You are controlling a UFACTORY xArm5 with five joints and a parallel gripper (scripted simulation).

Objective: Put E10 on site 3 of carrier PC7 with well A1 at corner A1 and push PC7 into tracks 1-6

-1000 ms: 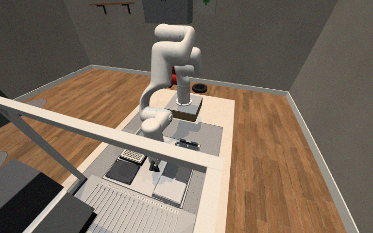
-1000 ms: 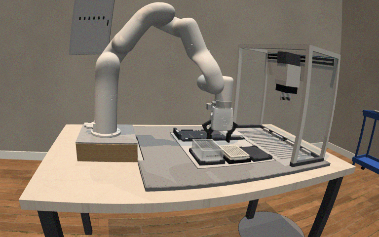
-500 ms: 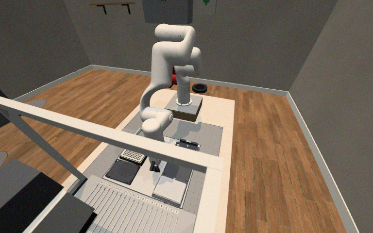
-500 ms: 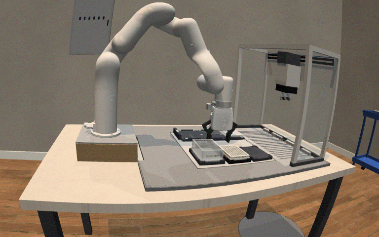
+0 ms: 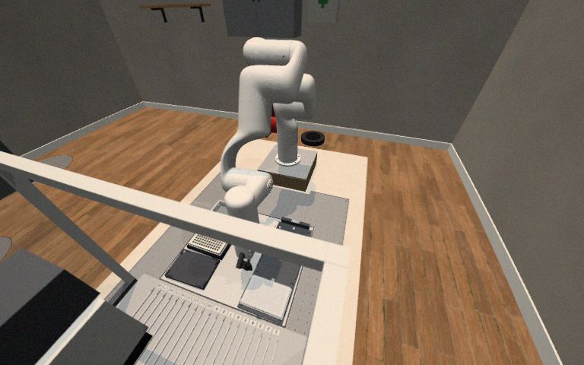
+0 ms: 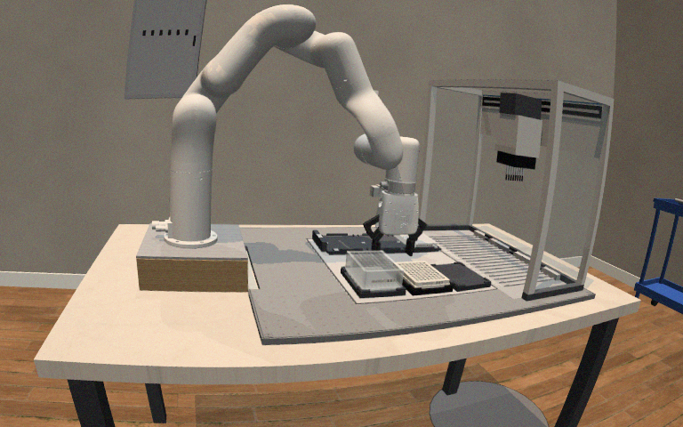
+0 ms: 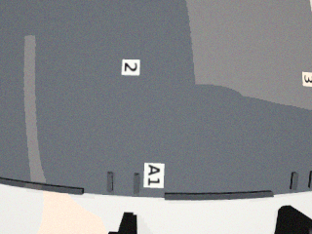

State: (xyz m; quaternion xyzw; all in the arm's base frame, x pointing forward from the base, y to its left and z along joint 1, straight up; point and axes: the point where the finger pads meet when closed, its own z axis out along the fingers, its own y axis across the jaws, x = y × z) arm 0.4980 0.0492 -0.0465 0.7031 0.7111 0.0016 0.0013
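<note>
The carrier PC7 [image 5: 280,266] [image 6: 337,244] [image 7: 97,111] lies on the apron in front of the rails [image 5: 206,327] [image 6: 478,252], with its black handle [image 5: 294,226] toward the robot base. A pale plate, E10 [image 5: 265,296], lies on the carrier's end site nearest the rails. I cannot tell its seating or its label. My gripper [image 5: 244,263] [image 6: 392,247] is open and empty, low beside site 2, whose "2" label [image 7: 131,66] and A1 mark show bare. E07 [image 6: 373,267] and E01 [image 5: 207,243] [image 6: 421,273] sit on their nests. Nest S3 [image 5: 192,268] [image 6: 461,276] is dark and flat.
The instrument's white frame stands over the rails, with a beam [image 5: 128,202] crossing the top view and posts [image 6: 546,201] at the corners. A pipetting head [image 6: 518,146] hangs inside it. The robot base block [image 6: 191,271] stands at the table's far end.
</note>
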